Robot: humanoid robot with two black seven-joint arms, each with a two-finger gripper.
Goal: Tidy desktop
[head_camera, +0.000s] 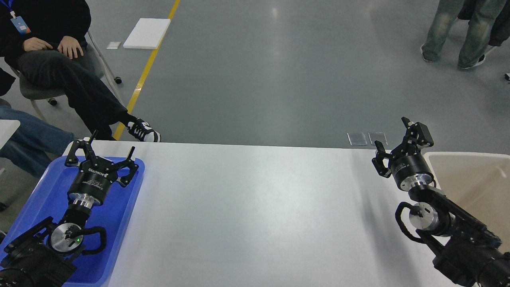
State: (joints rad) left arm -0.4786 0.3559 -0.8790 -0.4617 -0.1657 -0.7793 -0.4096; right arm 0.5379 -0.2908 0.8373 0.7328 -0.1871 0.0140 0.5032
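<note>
On left end effector [102,150]: "ROBOTIQ"

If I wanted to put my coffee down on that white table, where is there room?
Almost anywhere: the desktop lies bare between the blue tray at its left end and the beige bin at its right. The ends are crowded: the left gripper hangs open over the tray, and the right gripper, also open, sits beside the bin.

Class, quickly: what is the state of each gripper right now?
Left gripper: open, holding nothing, over the blue tray.
Right gripper: open, holding nothing, beside the beige bin.
</note>
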